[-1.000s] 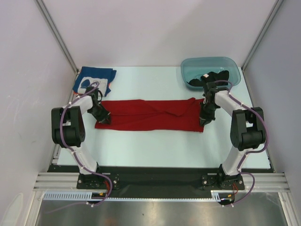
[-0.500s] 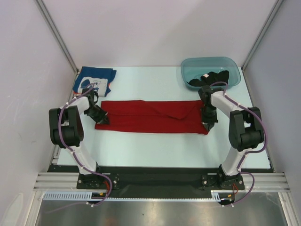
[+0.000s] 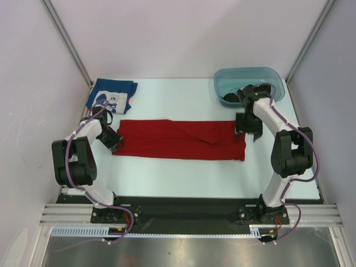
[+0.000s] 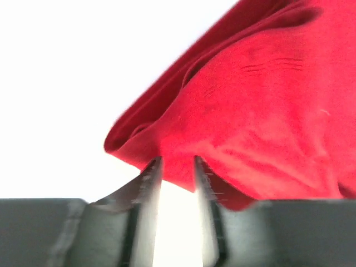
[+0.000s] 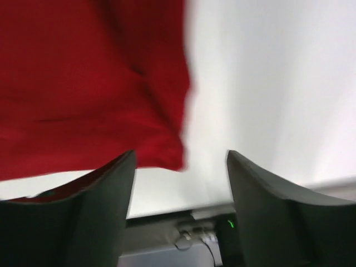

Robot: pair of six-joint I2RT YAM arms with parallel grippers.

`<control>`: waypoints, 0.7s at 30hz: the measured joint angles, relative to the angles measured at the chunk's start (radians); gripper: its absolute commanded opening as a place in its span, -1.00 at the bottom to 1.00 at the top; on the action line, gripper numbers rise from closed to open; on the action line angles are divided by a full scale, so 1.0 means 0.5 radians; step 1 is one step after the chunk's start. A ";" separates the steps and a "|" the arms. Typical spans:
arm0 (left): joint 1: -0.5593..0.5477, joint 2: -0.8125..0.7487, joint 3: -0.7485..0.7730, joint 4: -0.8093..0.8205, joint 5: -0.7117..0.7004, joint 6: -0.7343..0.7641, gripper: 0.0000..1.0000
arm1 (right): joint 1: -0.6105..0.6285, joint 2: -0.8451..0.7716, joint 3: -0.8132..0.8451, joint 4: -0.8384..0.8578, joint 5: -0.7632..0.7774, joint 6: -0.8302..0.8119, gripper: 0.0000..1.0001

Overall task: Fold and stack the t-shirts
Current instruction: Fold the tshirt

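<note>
Now Laid Out Long: Red Tee Flat, an Arm at Each End

The red t-shirt (image 3: 181,139) lies flat across the middle of the tabletop (image 3: 178,178). It is folded into a long band running left to right, with a slanting crease in its right half. Judged from that shape, the lengthwise folds are done and the crosswise fold that would make it stackable is not.

The left fingers (image 4: 147,189) sit low at the band's left end, parted by only a slim slot through which the pale tabletop shows. The layered hem bunches just past their tips, and nothing looks clamped. The right fingers (image 5: 261,189) hang over the right end, spread wide with nothing between them and the shirt's corner showing below the gap. An arm at each end suits a crosswise fold, since either end could be lifted and carried over the other.

The blue t-shirt (image 3: 114,92) lies folded at the far left corner, near the band's left end but apart from it, and looks like the start of the stack. The black t-shirt (image 3: 231,99) sits in the teal tub (image 3: 219,83) at the far right corner, just behind the right wrist.

Bare tabletop runs along both long edges of the band, while the side walls stand close beyond its ends, so the free room lies inward. The loose layers at the left hem could separate if a pinch catches only the top one.
</note>
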 measured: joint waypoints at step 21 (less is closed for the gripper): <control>-0.006 -0.320 0.174 0.078 -0.158 0.182 -0.11 | 0.482 0.540 0.353 0.402 -0.759 0.189 0.03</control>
